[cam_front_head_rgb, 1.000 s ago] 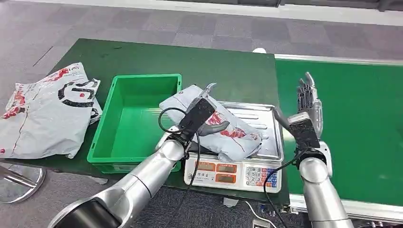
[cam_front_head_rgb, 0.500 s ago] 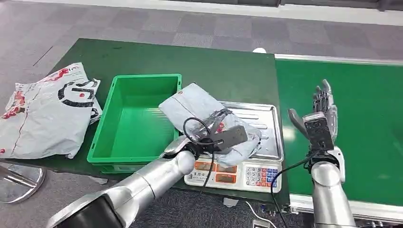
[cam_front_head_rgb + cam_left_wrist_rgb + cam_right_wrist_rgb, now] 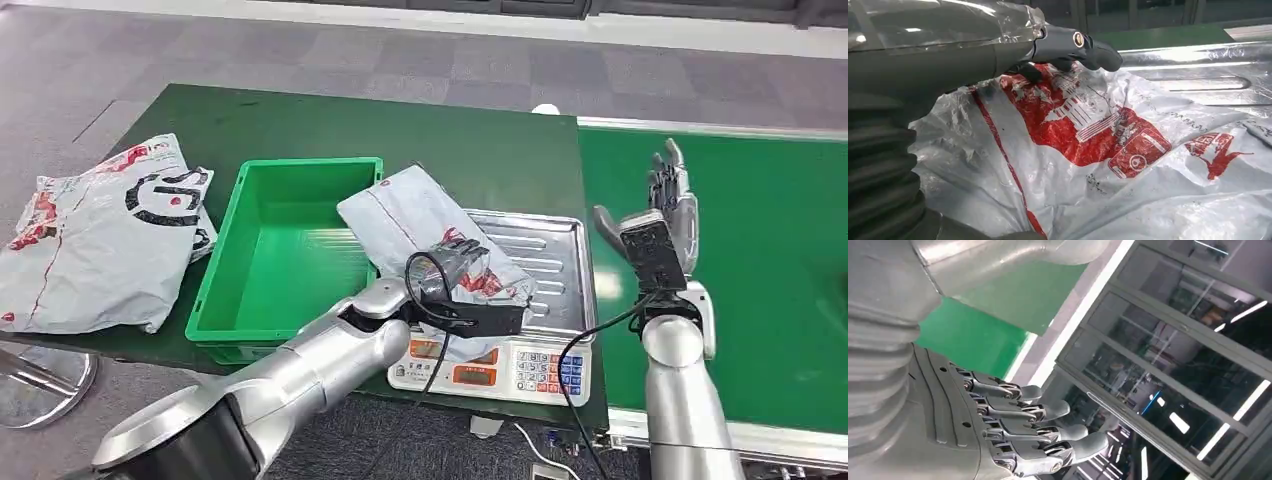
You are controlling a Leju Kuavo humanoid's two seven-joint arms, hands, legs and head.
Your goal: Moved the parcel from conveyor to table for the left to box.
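A grey parcel [image 3: 400, 215] with red print lies slanted across the steel scale tray [image 3: 552, 262], one corner hanging over the green bin [image 3: 275, 262]. My left hand [image 3: 462, 268] lies on the parcel's near end, fingers curled down onto the red print and gripping it. In the left wrist view the thumb and dark fingers [image 3: 1063, 50] press on the crumpled parcel [image 3: 1128, 165]. My right hand [image 3: 665, 212] stands raised over the conveyor [image 3: 770, 260], fingers straight and apart, holding nothing; the right wrist view shows this hand [image 3: 998, 430] spread.
The scale's keypad and display [image 3: 500, 362] face the table's front edge. Other grey parcels [image 3: 100, 230] are piled at the table's left end. The dark green table [image 3: 420, 130] runs behind the bin. A cable [image 3: 590, 350] loops beside the scale.
My left hand turned palm-down and sank onto the parcel, whose far corner shifted slightly toward the table's back. My right hand drifted slightly right and stayed raised.
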